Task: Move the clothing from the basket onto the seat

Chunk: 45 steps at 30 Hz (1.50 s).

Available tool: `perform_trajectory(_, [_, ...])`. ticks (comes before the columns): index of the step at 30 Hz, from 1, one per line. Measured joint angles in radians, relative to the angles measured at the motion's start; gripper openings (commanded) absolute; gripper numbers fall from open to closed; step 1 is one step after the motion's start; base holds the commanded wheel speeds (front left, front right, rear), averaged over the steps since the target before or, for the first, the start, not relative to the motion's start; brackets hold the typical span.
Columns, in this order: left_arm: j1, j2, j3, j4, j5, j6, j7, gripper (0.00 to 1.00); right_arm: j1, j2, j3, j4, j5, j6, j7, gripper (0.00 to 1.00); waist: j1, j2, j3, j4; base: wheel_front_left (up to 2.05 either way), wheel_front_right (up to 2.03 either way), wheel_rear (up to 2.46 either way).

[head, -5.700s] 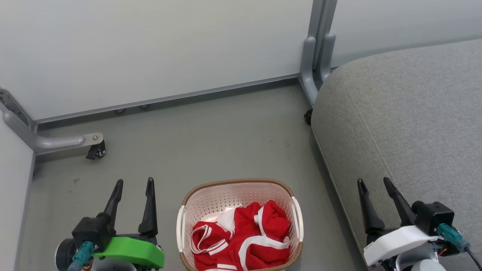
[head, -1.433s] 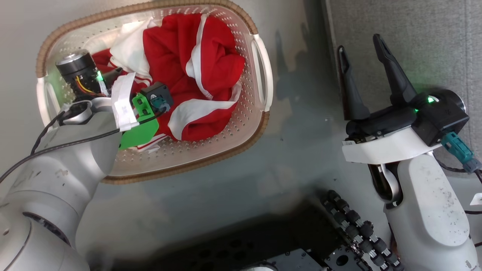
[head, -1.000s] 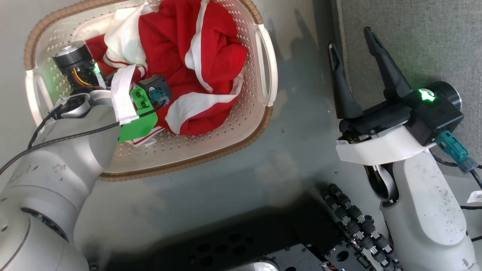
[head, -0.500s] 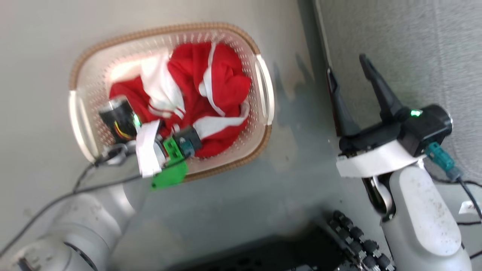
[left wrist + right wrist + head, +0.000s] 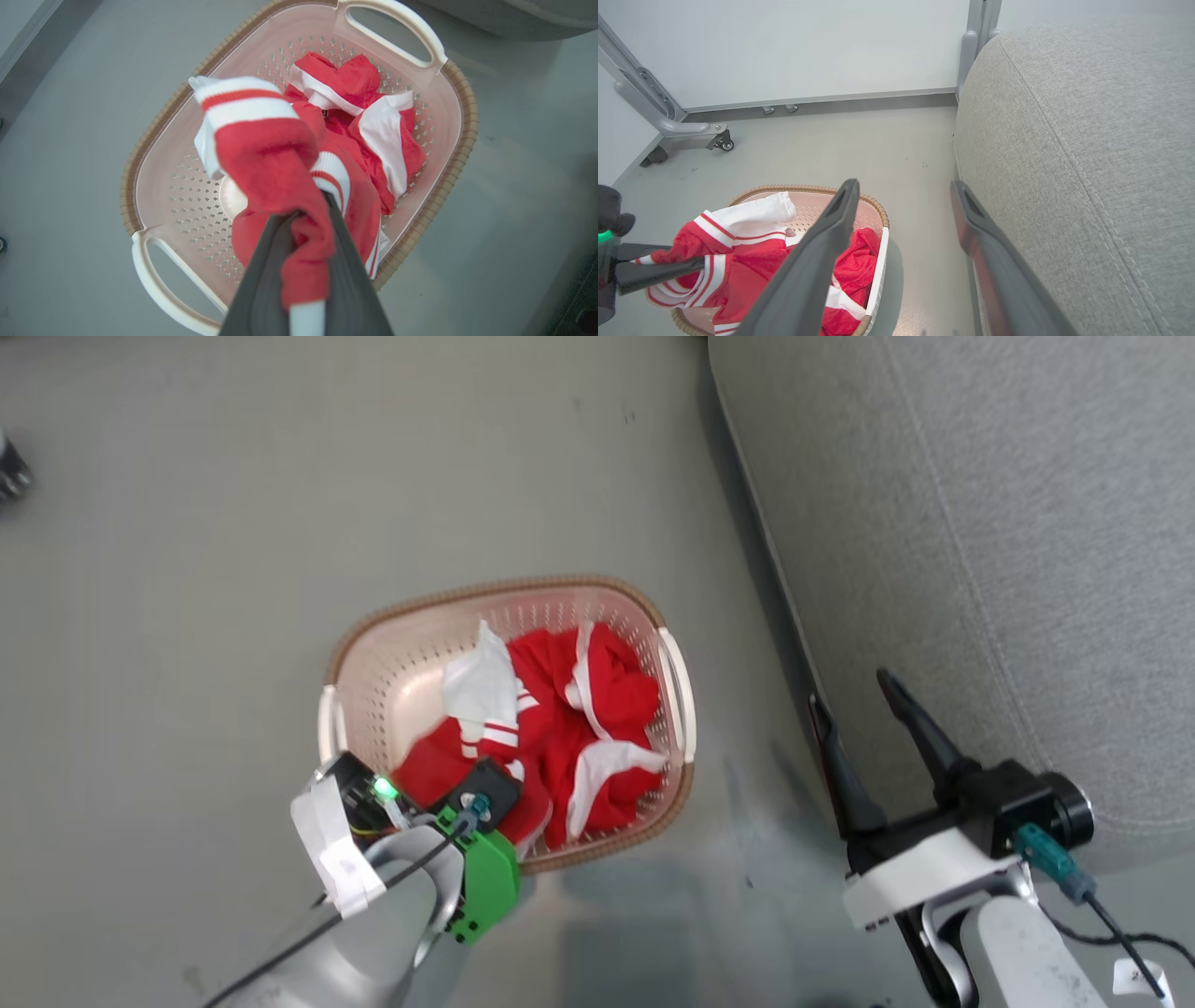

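The step in hand was the first pick. The left gripper [image 5: 312, 207] hung over the basket [image 5: 392, 681], at its end farthest from the wall, with its fingers clenched on a bunched fold of the clothing [image 5: 266, 154]. That red garment, with a white striped cuff, was raised above the basket's rim. Its lower part appeared to trail down into the heap inside. The right gripper [image 5: 850, 687] hovered beyond the basket's far handle, apart from it, its fingers spread wide and grasping nothing.

The next move, as I judged it, called for a lift high enough to pull the hanging fabric clear of the rim. A swing out over the handle toward the seat [image 5: 980, 523] would follow, and the fingers would let go only once the right gripper had closed on the cloth. Since the garments looked tangled, a second piece might have been dragged up with the first, or the light basket tipped.

The basket stood on the floor [image 5: 280, 476], with the seat near its handle side but not touching it. Inside, the remaining red pieces with white trim [image 5: 373, 130] sat bunched against the wall on that side, while the opposite half showed bare perforated base. No garment lay on the seat yet.
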Motion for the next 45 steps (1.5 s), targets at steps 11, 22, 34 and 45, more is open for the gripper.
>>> perform_trajectory(11, [0.204,0.042,0.113,-0.306,-0.038,0.059,-0.001,0.0,0.145,0.0,0.011,0.023,-0.002,0.0,0.0,1.0,0.0,0.0,-0.275,0.044,0.0,0.0,0.0])
perform_trajectory(22, [0.3,0.04,0.235,-0.575,-0.033,0.08,-0.001,0.0,0.218,-0.001,0.02,0.021,0.002,0.0,0.0,1.0,-0.0001,0.0,-0.466,0.092,0.0,0.0,0.0])
perform_trajectory(34, [0.316,0.014,0.275,-0.778,0.001,0.056,-0.001,0.0,0.209,-0.001,0.136,0.003,-0.008,0.0,0.0,1.0,-0.0001,0.0,-0.519,0.145,0.0,0.0,0.0])
perform_trajectory(45, [0.31,-0.016,0.221,-0.877,-0.008,0.033,-0.001,0.0,0.149,-0.041,0.332,0.011,-0.022,0.0,0.0,1.0,0.0,0.0,-0.522,0.158,0.0,0.0,0.0])
